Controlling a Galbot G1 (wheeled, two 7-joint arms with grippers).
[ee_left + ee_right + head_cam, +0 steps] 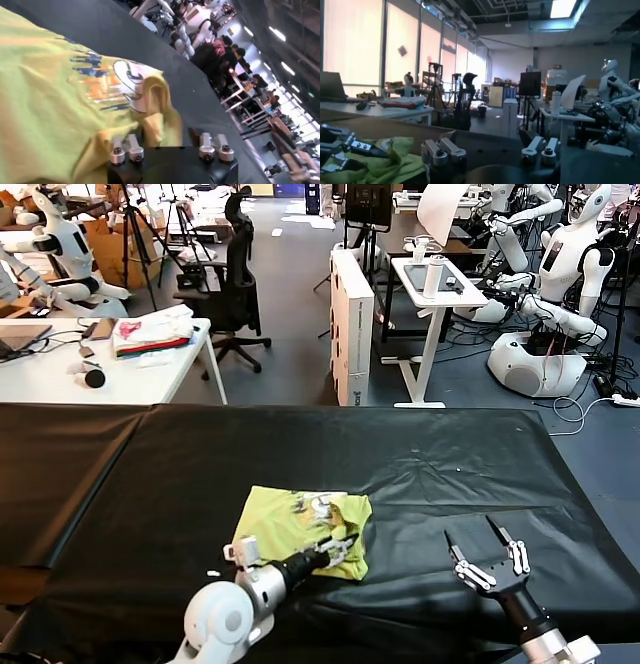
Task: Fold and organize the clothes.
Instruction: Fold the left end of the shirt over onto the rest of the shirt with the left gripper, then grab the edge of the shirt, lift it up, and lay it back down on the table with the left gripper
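The clothes are one lime yellow-green T-shirt (pixel 290 524), folded into a small bundle on the black table (pixel 420 474), near its front middle. A white print shows on the shirt (pixel 50 100) in the left wrist view. My left gripper (pixel 340 546) rests on the bundle's near right corner. Its jaws are spread wide, and a raised fold of fabric lies between them without being pinched. The left gripper (pixel 169 145) is open. My right gripper (pixel 472 536) hangs open over bare table to the right of the shirt (pixel 385 165), with nothing between its fingers.
Behind the table, at the back left, a white desk carries a white, pink and red fabric pile (pixel 155 332). A black office chair (pixel 235 284), a white side table (pixel 435 294) and other robots (pixel 560 274) stand farther back.
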